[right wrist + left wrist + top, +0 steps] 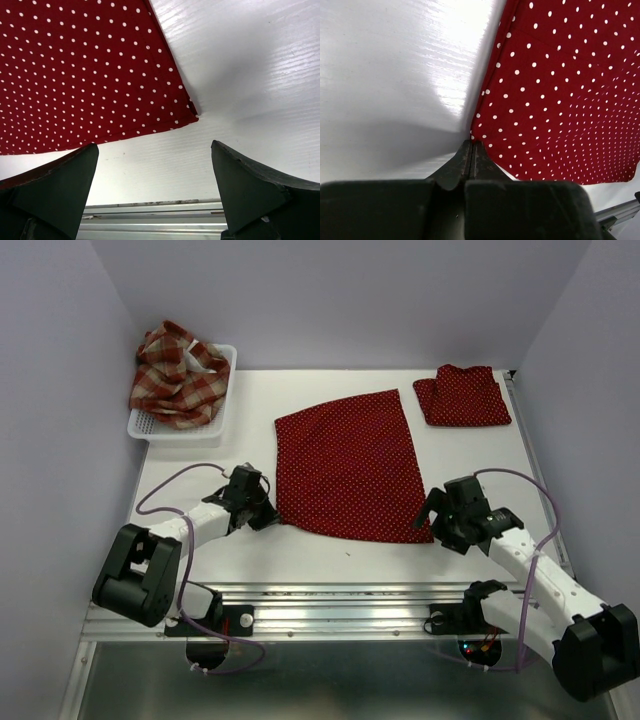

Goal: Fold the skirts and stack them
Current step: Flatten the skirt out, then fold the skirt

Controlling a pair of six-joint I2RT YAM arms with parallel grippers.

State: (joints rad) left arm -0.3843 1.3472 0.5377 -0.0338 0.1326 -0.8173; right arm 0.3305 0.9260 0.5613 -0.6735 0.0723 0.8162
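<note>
Red dotted skirt (345,465) flat, left claw (471,143) pressed together at corner, right claw (154,146) spread, basket (185,434) beyond

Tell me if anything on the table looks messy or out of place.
The red-and-cream plaid cloth skirt is crumpled in a heap, spilling over the white plastic mesh basket at far left. The flat dark red polka-dot skirt and the folded polka-dot skirt look tidy.
</note>
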